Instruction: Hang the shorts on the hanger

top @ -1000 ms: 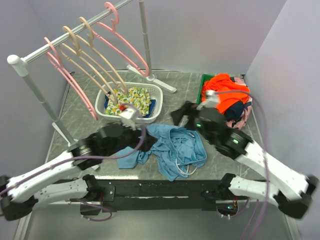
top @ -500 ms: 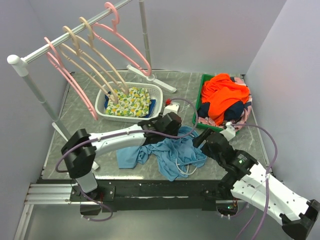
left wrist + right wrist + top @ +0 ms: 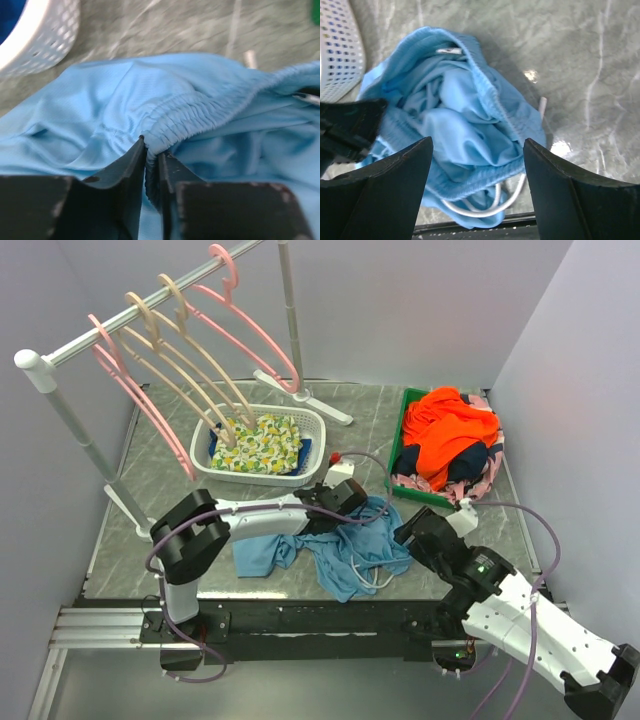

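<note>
The light blue shorts (image 3: 345,548) lie crumpled on the table at the near middle, white drawstring (image 3: 485,207) trailing at the front. My left gripper (image 3: 347,508) sits at their far edge; in the left wrist view it (image 3: 152,148) is shut on a fold of the gathered waistband of the shorts (image 3: 150,95). My right gripper (image 3: 411,533) hovers open over the right side of the shorts (image 3: 455,120), and in the right wrist view it (image 3: 477,142) has cloth below but nothing between its fingers. Two salmon-pink hangers hang on the rail, one at its far end (image 3: 252,332) and one at its near end (image 3: 135,395); which is the task's hanger I cannot tell.
Beige hangers (image 3: 185,360) hang between the pink ones. A white basket (image 3: 300,425) with a lemon-print cloth (image 3: 262,443) stands behind the shorts. A green tray (image 3: 408,410) at the back right holds an orange garment (image 3: 455,430). The rack's foot (image 3: 325,408) lies behind the basket.
My left gripper has closed on the shorts' waistband after reaching across them. My right arm has swung back and down to the shorts' right edge, fingers still wide.
</note>
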